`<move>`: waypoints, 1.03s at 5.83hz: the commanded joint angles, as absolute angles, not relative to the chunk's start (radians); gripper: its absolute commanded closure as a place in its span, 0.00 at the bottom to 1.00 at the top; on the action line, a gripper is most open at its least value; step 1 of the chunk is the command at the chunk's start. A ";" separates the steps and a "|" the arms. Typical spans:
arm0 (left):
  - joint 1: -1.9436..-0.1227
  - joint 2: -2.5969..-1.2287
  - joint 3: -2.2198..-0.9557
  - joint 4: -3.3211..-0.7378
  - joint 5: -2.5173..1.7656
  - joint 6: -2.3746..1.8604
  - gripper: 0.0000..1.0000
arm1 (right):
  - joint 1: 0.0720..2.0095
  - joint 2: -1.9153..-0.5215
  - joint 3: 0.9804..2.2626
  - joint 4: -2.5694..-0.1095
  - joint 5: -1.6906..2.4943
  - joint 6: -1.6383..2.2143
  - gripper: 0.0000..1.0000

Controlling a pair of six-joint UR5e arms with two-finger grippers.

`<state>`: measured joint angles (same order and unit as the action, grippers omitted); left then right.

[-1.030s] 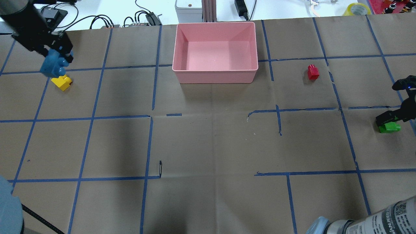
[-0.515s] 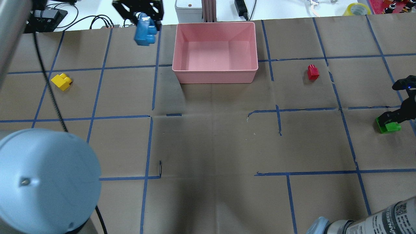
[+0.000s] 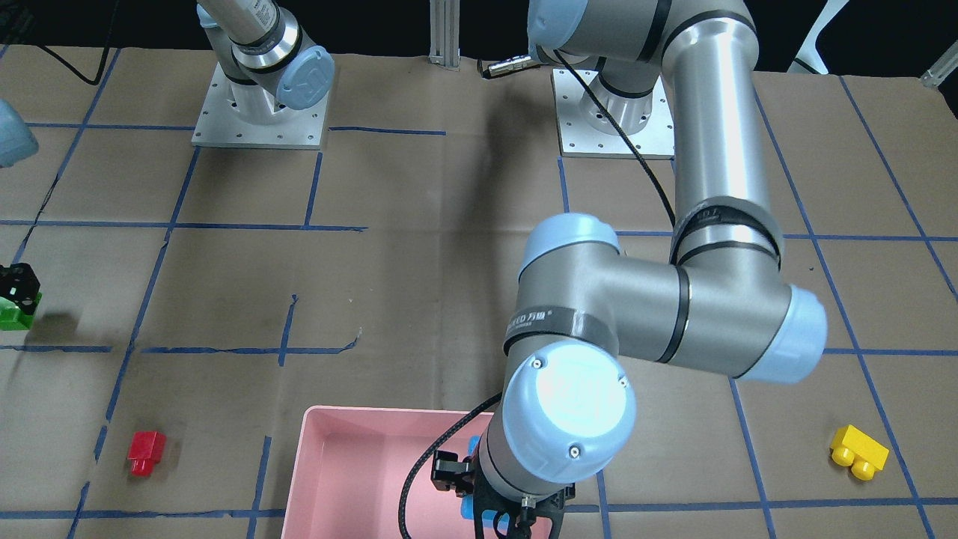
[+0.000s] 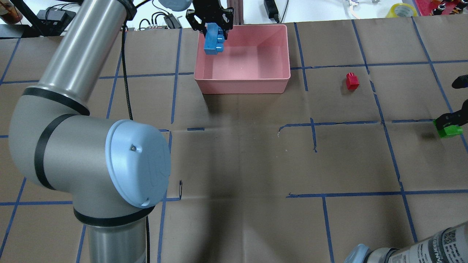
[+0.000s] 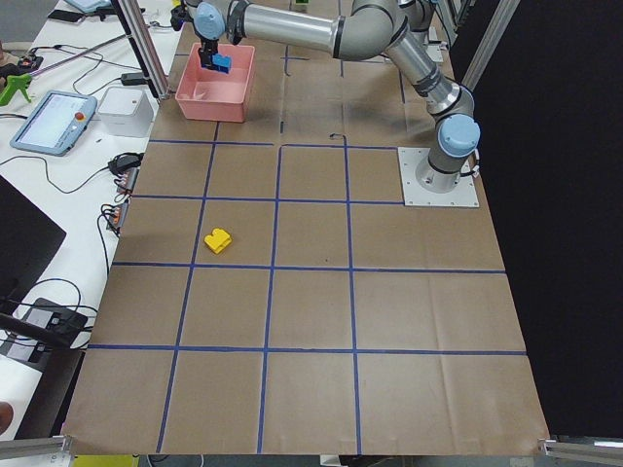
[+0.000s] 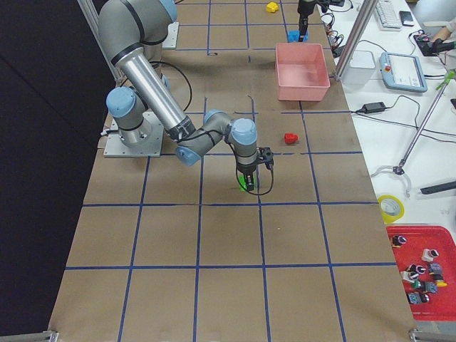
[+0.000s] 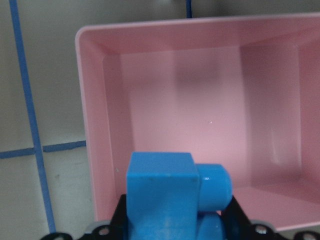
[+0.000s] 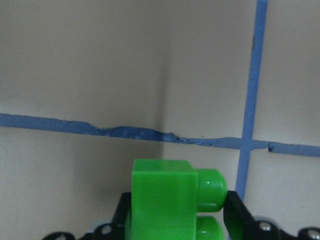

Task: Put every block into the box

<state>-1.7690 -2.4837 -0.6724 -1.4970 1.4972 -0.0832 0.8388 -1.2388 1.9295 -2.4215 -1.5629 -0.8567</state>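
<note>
My left gripper [image 4: 213, 31] is shut on the light-blue brick [image 4: 214, 42] and holds it above the far left corner of the pink box [image 4: 243, 86]. The left wrist view shows the brick [image 7: 165, 195] over the box's bare floor [image 7: 210, 120]. My right gripper [image 4: 449, 123] is shut on the green brick [image 4: 449, 130] and holds it a little above the table at the right edge, as the right wrist view [image 8: 165, 200] shows. The red brick [image 4: 352, 80] lies right of the box. The yellow brick [image 3: 858, 451] lies far to the left, hidden by my left arm in the overhead view.
My left arm's big elbow [image 4: 109, 164] stretches over the table's left half. Cables and power units lie beyond the far edge, with a yellow tape roll [image 4: 402, 9] at the far right. Blue tape lines grid the brown paper.
My left gripper has carried the light-blue brick rightwards from beside the yellow brick to above the box. My right gripper has raised the green brick slightly off the table.
</note>
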 commanded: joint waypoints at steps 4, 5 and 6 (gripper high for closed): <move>-1.779 -2.498 -0.675 -1.429 1.505 -0.235 0.01 | 1.237 -1.255 1.556 -2.115 -1.528 -0.689 0.96; -1.772 -2.405 -0.680 -1.512 1.506 -0.232 0.01 | 1.332 -1.264 1.542 -2.103 -1.432 -0.541 0.96; -1.752 -2.305 -0.693 -1.611 1.535 -0.224 0.01 | 1.436 -1.266 1.542 -2.095 -1.364 -0.338 0.96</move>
<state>-1.7663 -2.3953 -0.6832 -1.5262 1.5157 -0.2296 1.3372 -1.2623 1.5478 -2.1073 -1.4323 -0.5157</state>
